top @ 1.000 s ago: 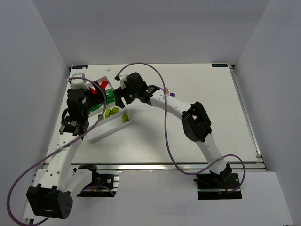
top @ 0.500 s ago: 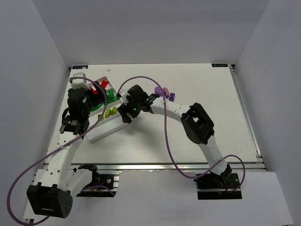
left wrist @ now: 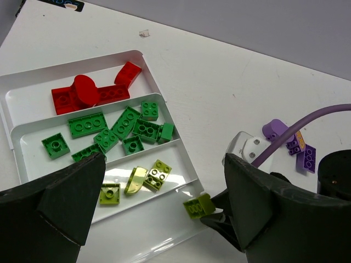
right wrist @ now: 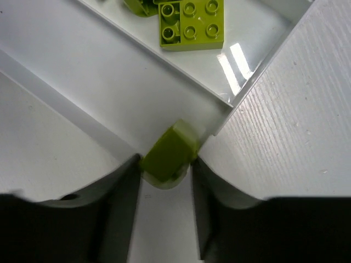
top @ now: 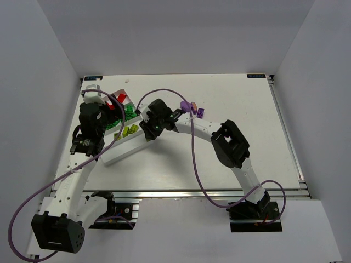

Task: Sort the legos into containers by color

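1. My right gripper (right wrist: pixel 164 164) is closed on one small yellow-green brick (right wrist: pixel 167 152). A finger presses each side of it, and the jaws stand partly apart around it.
2. The held brick rests against the outer wall of the white tray (right wrist: pixel 109 93), right at a corner and inside the near compartment. It is the tray corner nearest the middle of the table (top: pixel 230 159).
3. My left gripper (left wrist: pixel 164 181) is wide open. It holds and touches nothing, and it hangs above the tray.
4. The tray lies at an angle near the table's left edge, toward the far-left corner.
5. The left wrist view best shows the sorting:
   - The red bricks (left wrist: pixel 88 94) lie in the far compartment.
   - The green bricks (left wrist: pixel 118 131) lie in the middle one.
   - Three yellow-green bricks (left wrist: pixel 140 179) lie in the next.
   - The purple bricks (left wrist: pixel 296 148) lie loose on the table, well apart from the tray, beside a purple cable (left wrist: pixel 323 116).
6. Only the right wrist view shows the grip close up. It also shows a square studded brick (right wrist: pixel 192 24) inside the next compartment, just over the wall from the held one.
7. The top view shows both arms reaching to the tray, but there I cannot tell how my jaws stand.
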Controlling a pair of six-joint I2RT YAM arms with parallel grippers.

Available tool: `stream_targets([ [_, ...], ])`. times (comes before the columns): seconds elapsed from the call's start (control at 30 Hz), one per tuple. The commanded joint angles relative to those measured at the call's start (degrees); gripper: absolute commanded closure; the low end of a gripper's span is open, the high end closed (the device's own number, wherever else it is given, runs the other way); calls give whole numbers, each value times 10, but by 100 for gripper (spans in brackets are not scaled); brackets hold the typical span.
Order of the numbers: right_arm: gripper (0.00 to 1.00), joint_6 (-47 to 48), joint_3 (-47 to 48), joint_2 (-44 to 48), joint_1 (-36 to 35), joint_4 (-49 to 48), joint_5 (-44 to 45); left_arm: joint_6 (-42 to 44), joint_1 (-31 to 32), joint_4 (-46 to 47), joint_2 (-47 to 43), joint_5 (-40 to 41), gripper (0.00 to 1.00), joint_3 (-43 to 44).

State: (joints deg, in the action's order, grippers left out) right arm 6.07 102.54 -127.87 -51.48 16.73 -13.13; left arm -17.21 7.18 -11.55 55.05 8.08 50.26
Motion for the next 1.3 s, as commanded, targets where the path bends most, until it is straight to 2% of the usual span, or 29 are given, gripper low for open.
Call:
stream_targets([
  [0.0, 61, 2, 26, 3, -5, -4, 22, 2, -4, 5, -5, -10, 2, 1],
  [0.07, 69, 4, 24, 6, -6, -11, 28, 2, -3, 5, -6, -10, 2, 1],
  [0.1, 76, 5, 23, 7, -8, -13, 29, 2, -3, 5, -5, -10, 2, 1],
  [0.2, 86, 6, 24, 15, -10, -19, 32, 2, -4, 5, -6, -10, 2, 1],
  [0.33, 91, 6, 23, 31, -10, -25, 32, 2, -3, 5, -5, -10, 2, 1],
  [0.7, 93, -3, 84, 47, -11, -12, 21, 2, -4, 5, -6, -9, 2, 0],
  [0.93, 93, 5, 146, -5, -12, -10, 49, 3, -3, 5, -6, -7, 2, 0],
  [1.03, 87, 11, 211, -52, -12, 4, 62, 3, -4, 3, -6, -4, 2, 0],
  [1.07, 82, 13, 239, -62, -11, 10, 65, 3, -4, 4, -6, -4, 2, -1],
  [1.17, 72, 14, 261, -89, -12, 25, 68, 3, -3, 4, -6, -4, 2, 1],
  [1.27, 70, 17, 253, -91, -12, 21, 78, 3, -4, 4, -6, -5, 2, 0],
])
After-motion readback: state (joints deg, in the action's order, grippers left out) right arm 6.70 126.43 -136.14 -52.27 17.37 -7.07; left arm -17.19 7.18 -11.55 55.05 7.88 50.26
